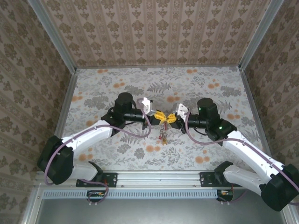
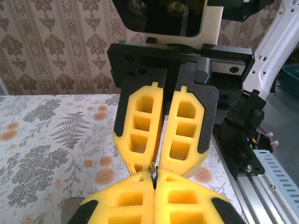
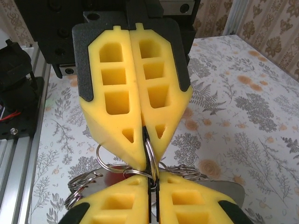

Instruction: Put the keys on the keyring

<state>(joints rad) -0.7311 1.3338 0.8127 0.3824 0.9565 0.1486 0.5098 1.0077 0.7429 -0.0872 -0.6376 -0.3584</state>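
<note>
Held item: keyring (image 3: pixel 150 153), pinched by clamped left gripper, tip-to-tip with part-open right gripper (image 1: pixel 171 117), both equally near; keys (image 1: pixel 164 134) dangling below.

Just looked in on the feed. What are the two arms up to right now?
Both arms meet tip to tip over the middle of the table. The left end effector is shut on the ring, and the right end effector is still part open at the same ring on the opposite side. A bunch of keys hangs just below where they meet.
</note>
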